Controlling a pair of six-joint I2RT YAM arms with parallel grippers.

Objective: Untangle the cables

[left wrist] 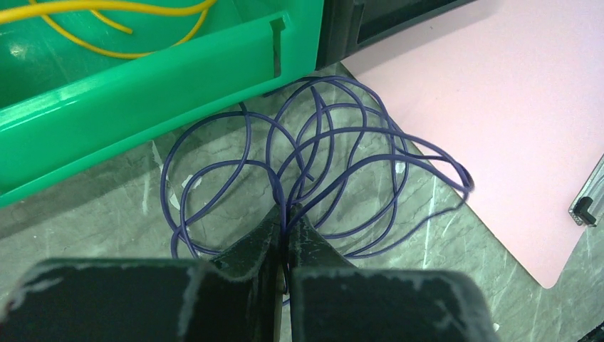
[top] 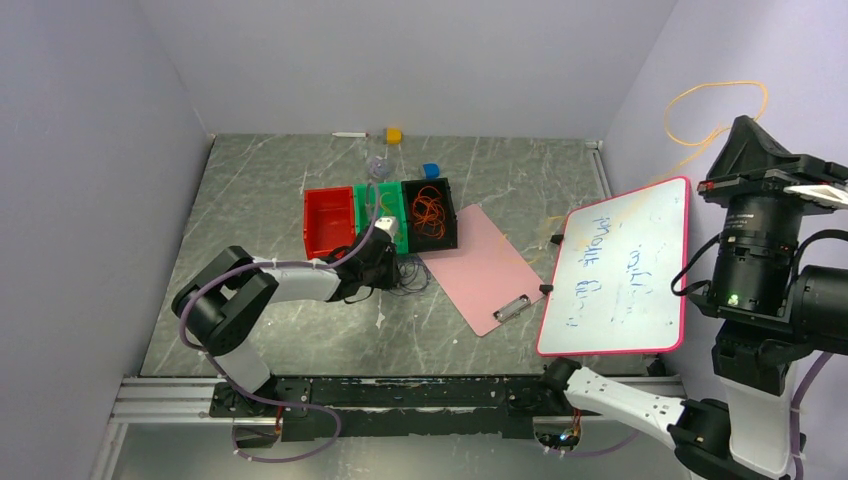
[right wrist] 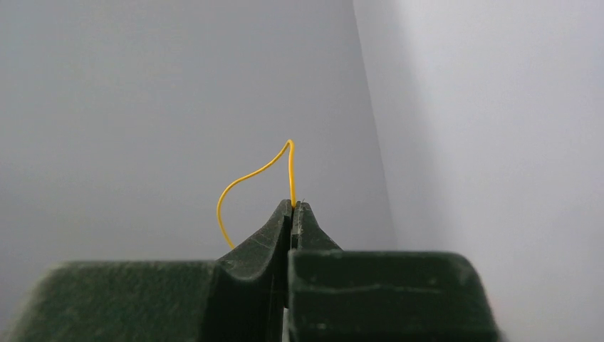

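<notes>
Several dark purple cable loops (left wrist: 281,187) lie tangled on the table in front of the green bin (left wrist: 142,78); in the top view they are a small dark bundle (top: 412,277). My left gripper (left wrist: 285,211) is shut on one purple strand; in the top view it (top: 385,262) is low beside the bins. My right gripper (right wrist: 292,204) is shut on a thin yellow cable (right wrist: 246,177) and is held high at the right wall (top: 743,125), with the yellow loop (top: 700,88) hanging in the air. Orange cables (top: 430,210) lie in the black bin (top: 451,215). Another yellow cable (left wrist: 142,8) lies in the green bin.
A red bin (top: 328,222) stands left of the green bin (top: 362,215). A pink clipboard (top: 480,265) lies right of the bins, also seen from the left wrist (left wrist: 484,107). A whiteboard (top: 620,265) leans at the right. Small yellow (top: 394,135) and blue (top: 431,170) items sit behind.
</notes>
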